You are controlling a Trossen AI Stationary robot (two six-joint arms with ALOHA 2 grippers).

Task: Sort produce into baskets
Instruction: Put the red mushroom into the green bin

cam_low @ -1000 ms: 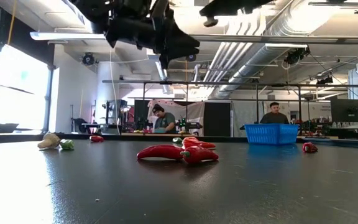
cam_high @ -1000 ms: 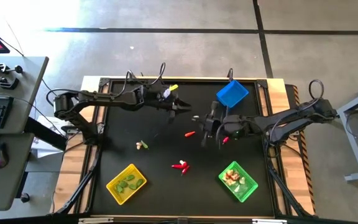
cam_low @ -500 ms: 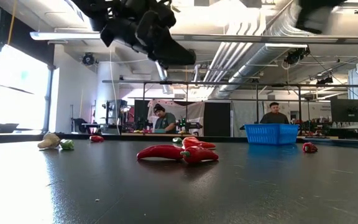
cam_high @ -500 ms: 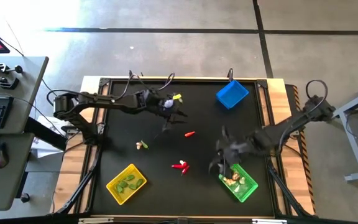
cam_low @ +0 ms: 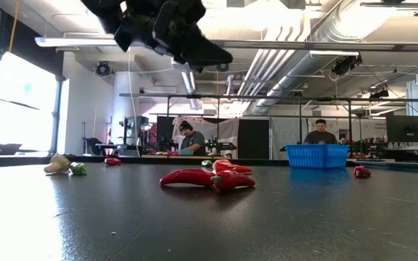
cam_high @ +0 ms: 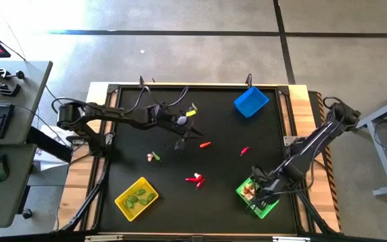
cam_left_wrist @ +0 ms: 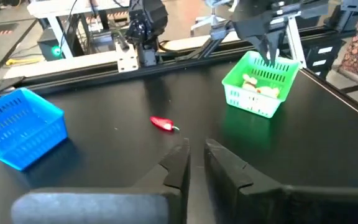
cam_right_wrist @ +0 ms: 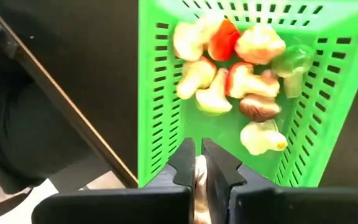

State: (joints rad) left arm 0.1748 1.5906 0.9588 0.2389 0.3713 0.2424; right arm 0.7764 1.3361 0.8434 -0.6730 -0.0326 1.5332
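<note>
My right gripper [cam_right_wrist: 199, 155] points down over the green basket [cam_high: 267, 205], shut on a pale bulb piece. That basket holds several whitish-pink bulbs [cam_right_wrist: 253, 78] and a red piece. My left gripper [cam_left_wrist: 196, 158] hovers above the table's middle, its fingers a narrow slit apart with nothing between them. A red chili [cam_high: 205, 144] lies on the table just beside it and a red piece [cam_left_wrist: 162, 124] lies farther ahead. The yellow basket [cam_high: 136, 197] holds green pods. The blue basket [cam_high: 250, 102] stands at the far edge. My right gripper pinches a pale whitish piece [cam_right_wrist: 199, 179] between its two fingers. Only a sliver of it shows in the gap. The fingers come from above, pointing down, and the piece is held over one end of the green basket's floor.
Red chilis [cam_high: 195, 179] lie in a small heap near the table's middle. A bulb with a green piece [cam_high: 154, 156] lies left of them. People sit at desks in the room beyond the far edge.
My right gripper has swung from the table's middle toward the near right, sunk and tipped to point down over the green basket. My left gripper has drifted a little toward the near edge and rolled.
</note>
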